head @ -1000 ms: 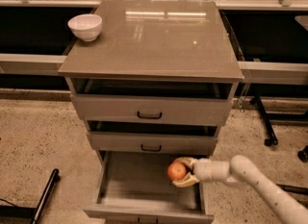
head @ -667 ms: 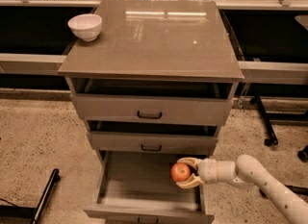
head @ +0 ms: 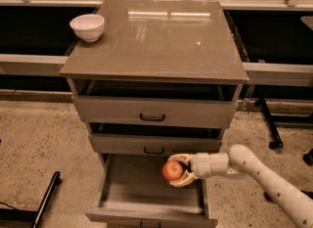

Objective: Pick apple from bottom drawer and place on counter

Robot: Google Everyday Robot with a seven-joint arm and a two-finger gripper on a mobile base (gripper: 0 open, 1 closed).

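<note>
Speckled beige floor [head: 34, 139] surrounds a grey-brown cabinet [head: 112, 110] with three drawers. The apple [head: 172, 171] is clamped between the two fingers of the gripper [head: 177, 171], over the interior of the pulled-out bottom drawer [head: 132, 193], near its right wall. The white arm [head: 264, 173] extends right of the gripper. The counter [head: 156, 46] lies well above the gripper. A white bowl [head: 87, 27] stands on its far-left corner, up and left of the gripper.

The gripper [head: 175, 171], clamped on the apple [head: 172, 171], hangs over the right side of the open bottom drawer [head: 132, 190], just under the middle drawer [head: 122, 144] front. Both upper drawers stand ajar overhead. The counter [head: 161, 46] offers open surface right of the bowl [head: 87, 27].
</note>
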